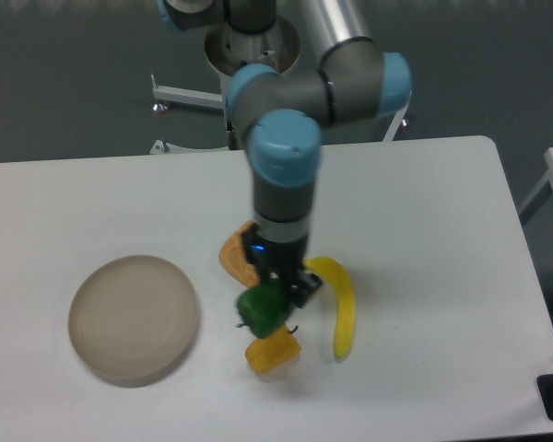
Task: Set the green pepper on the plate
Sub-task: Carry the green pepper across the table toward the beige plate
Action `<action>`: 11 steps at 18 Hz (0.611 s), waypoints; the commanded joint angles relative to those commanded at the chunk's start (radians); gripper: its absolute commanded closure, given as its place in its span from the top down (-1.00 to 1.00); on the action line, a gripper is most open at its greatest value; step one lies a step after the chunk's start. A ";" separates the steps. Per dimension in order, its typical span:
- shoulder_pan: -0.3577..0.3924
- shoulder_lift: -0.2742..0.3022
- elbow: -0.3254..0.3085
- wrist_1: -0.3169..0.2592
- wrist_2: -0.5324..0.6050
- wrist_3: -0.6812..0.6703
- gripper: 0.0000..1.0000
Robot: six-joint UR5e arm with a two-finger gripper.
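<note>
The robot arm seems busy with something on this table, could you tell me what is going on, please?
The gripper holds the green pepper above the table, over the yellow-orange pepper. The plate lies to the left and has nothing on it, so the pepper is not yet placed. A banana and an orange wedge-shaped piece, partly hidden by the arm, lie nearby.

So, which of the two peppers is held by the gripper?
The green pepper, held in the gripper; the yellow-orange pepper lies on the table below it.
</note>
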State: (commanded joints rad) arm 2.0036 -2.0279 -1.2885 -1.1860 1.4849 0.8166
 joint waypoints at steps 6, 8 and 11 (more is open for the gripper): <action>-0.086 -0.005 -0.057 0.085 0.011 -0.198 -0.26; -0.095 -0.006 -0.087 0.089 0.014 -0.201 -0.26; -0.127 -0.015 -0.110 0.089 0.021 -0.215 -0.26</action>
State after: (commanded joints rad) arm 1.8761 -2.0432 -1.3989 -1.0968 1.5063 0.6014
